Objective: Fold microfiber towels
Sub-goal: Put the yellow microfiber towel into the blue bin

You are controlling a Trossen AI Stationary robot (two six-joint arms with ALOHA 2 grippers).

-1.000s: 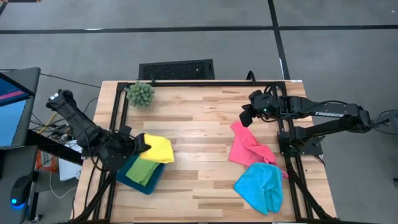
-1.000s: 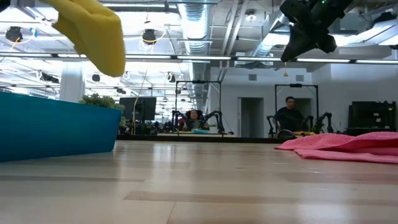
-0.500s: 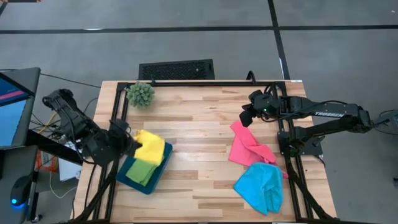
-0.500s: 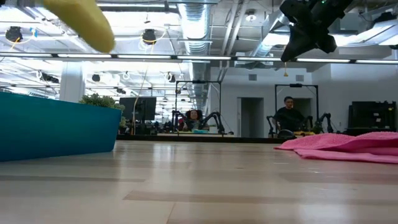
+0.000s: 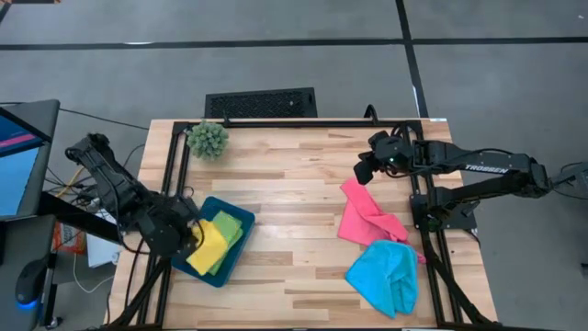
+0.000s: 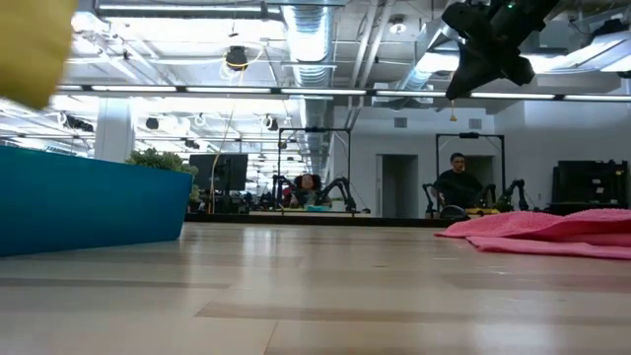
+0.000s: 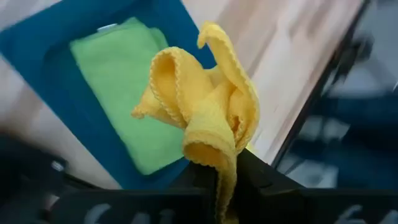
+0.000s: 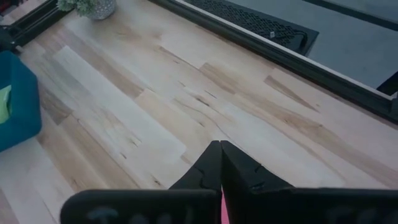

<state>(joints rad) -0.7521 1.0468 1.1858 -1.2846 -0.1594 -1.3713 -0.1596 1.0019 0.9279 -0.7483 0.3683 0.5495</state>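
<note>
My left gripper point(image 5: 190, 242) is shut on a bunched yellow towel point(image 7: 205, 112), which hangs over the near left part of the dark teal tray point(image 5: 241, 253). A folded green towel point(image 7: 124, 106) lies flat in that tray. In the low view the yellow towel point(image 6: 30, 44) shows at the top left, above the tray's wall point(image 6: 89, 202). My right gripper point(image 5: 364, 172) is shut, empty and high above the far end of the pink towel point(image 5: 366, 219). The pink towel lies crumpled on the table, and the light blue towel point(image 5: 384, 276) lies near it. My left gripper pinches a gathered, several-layered fold of the yellow towel point(image 7: 219, 169) between its two fingers. The fingers slant down from the table's left side. The towel is lifted clear of the tray and bunches in loose loops ahead of the fingers, slack.
A spiky green plant ball point(image 5: 208, 138) stands at the far left corner. A black frame rail point(image 8: 267, 53) runs along the table's far edge. Bare wood point(image 5: 294, 211) lies between the tray and the pink towel. People sit in the room beyond the table.
My left gripper has rolled its wrist and swung toward the table's near left corner. It has carried the yellow towel from over the tray's far right edge to over its near left part. The towel stays gripped and has bunched up.
</note>
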